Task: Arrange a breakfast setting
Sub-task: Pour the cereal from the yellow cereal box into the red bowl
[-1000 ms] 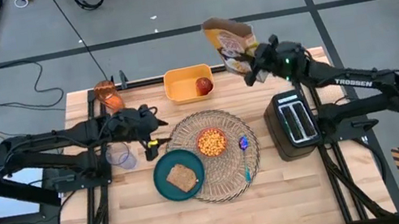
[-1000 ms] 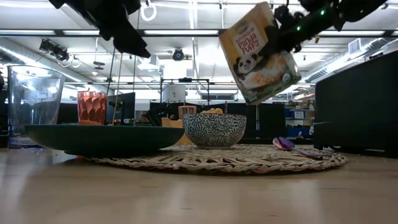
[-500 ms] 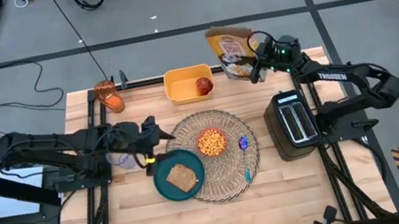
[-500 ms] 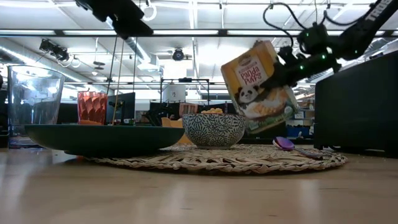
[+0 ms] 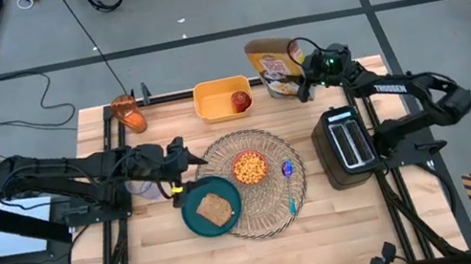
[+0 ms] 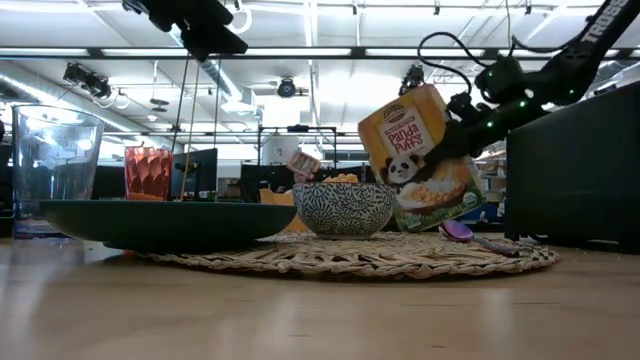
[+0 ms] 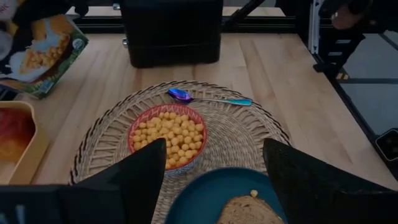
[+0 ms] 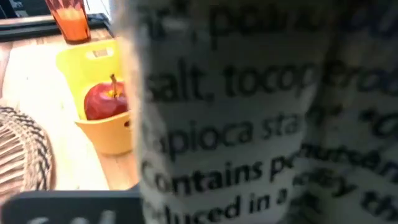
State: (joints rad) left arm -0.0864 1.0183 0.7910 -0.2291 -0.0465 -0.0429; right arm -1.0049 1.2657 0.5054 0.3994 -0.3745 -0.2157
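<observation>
Cereal fills the bowl [image 5: 249, 166] on the mat [image 5: 273, 205], toast [image 5: 215, 210] on plate [image 5: 195, 219]; apple [image 5: 240, 102] waits in its tub [image 5: 211, 102]. Right gripper [image 5: 306, 78] holds the box [image 5: 271, 67] at the table's back, grip unclear; left gripper [image 5: 184, 158] gapes empty over the plate

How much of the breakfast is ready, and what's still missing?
Mostly ready. The bowl on the placemat is full of cereal, the toast is on the teal plate, and the spoon lies beside the bowl. The right gripper is at the cereal box at the table's back edge. The apple sits in the yellow tub, and the orange cup stands far off.
</observation>
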